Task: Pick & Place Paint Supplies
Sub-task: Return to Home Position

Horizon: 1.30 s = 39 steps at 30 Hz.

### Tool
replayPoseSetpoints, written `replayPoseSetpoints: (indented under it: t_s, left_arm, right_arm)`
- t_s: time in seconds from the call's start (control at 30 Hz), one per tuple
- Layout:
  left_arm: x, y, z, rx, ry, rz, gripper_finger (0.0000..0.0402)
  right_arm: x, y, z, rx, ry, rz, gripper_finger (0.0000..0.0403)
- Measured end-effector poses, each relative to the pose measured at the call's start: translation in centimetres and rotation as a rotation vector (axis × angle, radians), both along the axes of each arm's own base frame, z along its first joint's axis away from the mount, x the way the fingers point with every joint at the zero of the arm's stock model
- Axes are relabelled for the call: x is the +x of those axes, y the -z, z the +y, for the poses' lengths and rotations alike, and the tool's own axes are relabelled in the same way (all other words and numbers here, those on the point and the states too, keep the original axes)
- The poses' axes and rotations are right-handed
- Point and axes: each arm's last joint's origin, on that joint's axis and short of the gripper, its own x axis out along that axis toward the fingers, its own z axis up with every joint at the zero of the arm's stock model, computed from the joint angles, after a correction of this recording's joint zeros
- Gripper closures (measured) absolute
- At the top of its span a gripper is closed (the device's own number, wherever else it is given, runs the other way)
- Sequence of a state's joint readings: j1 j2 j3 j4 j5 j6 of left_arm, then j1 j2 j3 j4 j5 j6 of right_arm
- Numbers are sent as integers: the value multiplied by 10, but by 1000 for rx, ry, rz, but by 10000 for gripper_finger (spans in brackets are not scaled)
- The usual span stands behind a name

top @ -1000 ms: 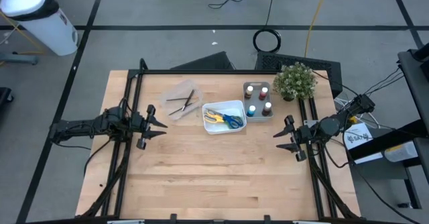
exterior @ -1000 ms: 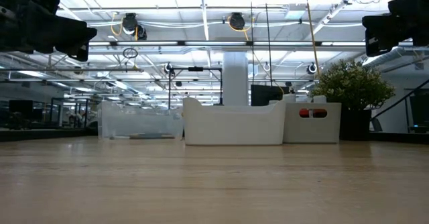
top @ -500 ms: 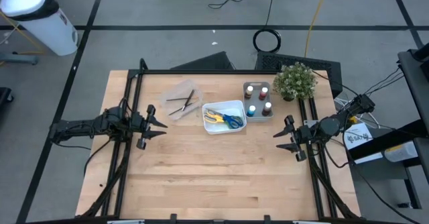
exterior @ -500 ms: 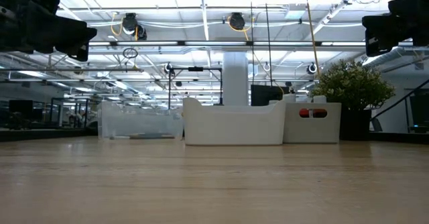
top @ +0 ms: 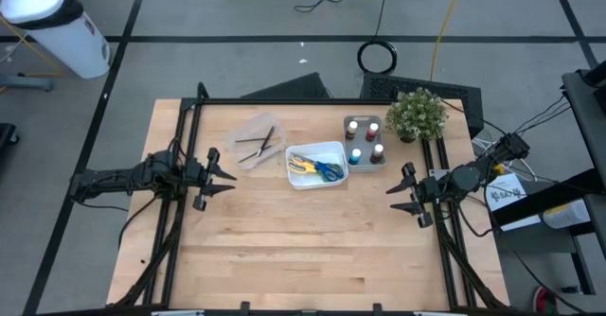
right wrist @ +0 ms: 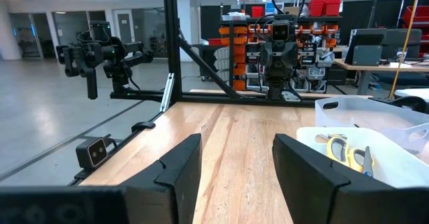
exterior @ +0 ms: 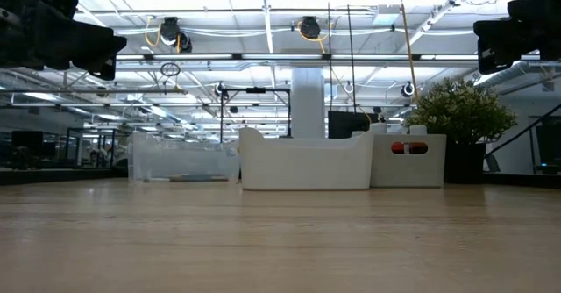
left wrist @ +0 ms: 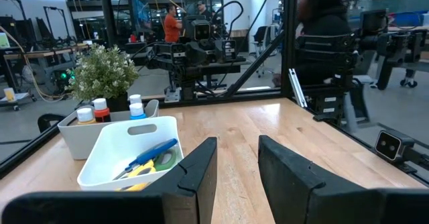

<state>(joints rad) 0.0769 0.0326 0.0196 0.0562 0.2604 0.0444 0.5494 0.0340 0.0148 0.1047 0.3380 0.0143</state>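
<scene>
Scissors (top: 317, 169) with blue, green and yellow handles lie in a white tray (top: 331, 149) at the table's middle far part; they also show in the left wrist view (left wrist: 149, 160). Thin dark brushes (top: 258, 146) lie in a clear tray (top: 242, 132) to its left. Red, blue and other paint pots (top: 365, 141) with white tops stand in a grey holder to its right. My left gripper (top: 227, 176) hovers open near the table's left edge, my right gripper (top: 392, 193) open near the right edge; both point level toward the middle and hold nothing.
A small green potted plant (top: 416, 114) stands at the far right corner beside the paint pots. Black frame rails (top: 186, 136) run along the table's left, right and far edges. Bare wooden tabletop (top: 312, 240) spans the near half between the grippers.
</scene>
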Motion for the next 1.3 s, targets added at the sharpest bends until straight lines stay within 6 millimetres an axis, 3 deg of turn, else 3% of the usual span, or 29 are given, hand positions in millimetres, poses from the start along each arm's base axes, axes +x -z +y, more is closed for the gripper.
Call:
replayPoseSetpoints:
  t_s: [1.3]
  left_arm:
    - [0,0,0,0,0,0,282]
  right_arm:
    - [0,0,0,0,0,0,228]
